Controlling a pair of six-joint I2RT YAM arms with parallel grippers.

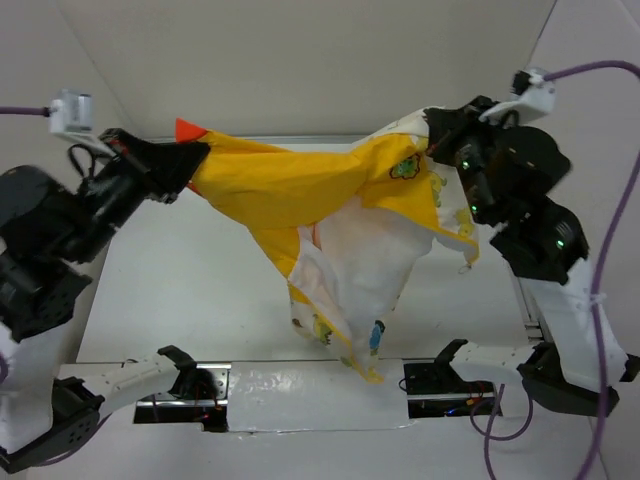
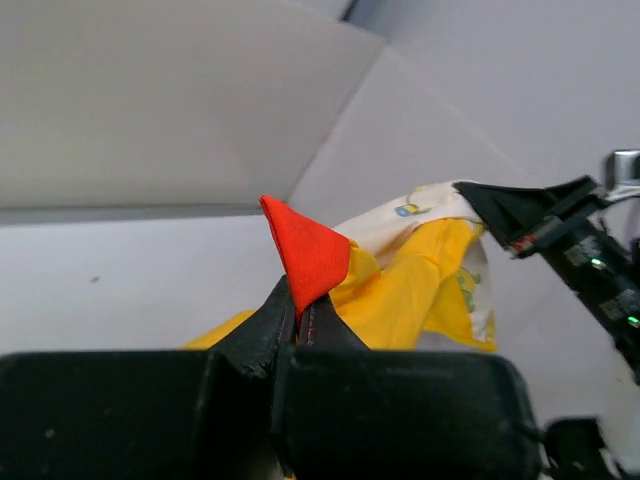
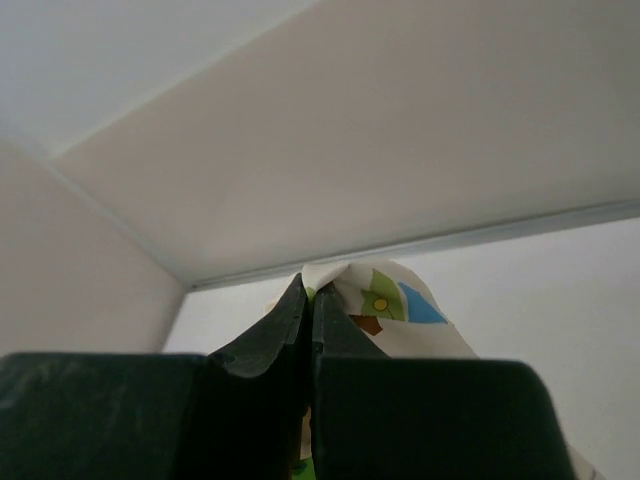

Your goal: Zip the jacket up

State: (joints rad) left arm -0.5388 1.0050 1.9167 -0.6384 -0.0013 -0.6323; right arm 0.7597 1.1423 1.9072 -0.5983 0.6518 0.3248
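- Yellow-orange lining fills the middle of the overhead view. The jacket (image 1: pixel 330 200) hangs in the air above the white table (image 1: pixel 180 290), stretched between the two arms with its inner side facing up.
- At the left of that view, the left gripper (image 1: pixel 192 158) has its black fingers pressed together on one end of the yellow cloth.
- In the left wrist view, a small red-orange triangular tip (image 2: pixel 310 250) of fabric pokes out just past those fingertips.
- At the upper right, the right gripper (image 1: pixel 435 135) is clamped on the opposite end, where cream fabric with cartoon prints folds over the yellow.
- In the right wrist view, its fingers are tight together, pinching a fold of cream cloth printed with a green flower and a blue shape.
- Between the two holds, the yellow cloth runs as a band that dips a little toward the middle.
- Below the band, cream printed cloth with yellow edging droops to a point near the table's near edge, between the two arm bases. Whether that point touches the table cannot be told.
- Whether the front is zipped cannot be made out in any view.
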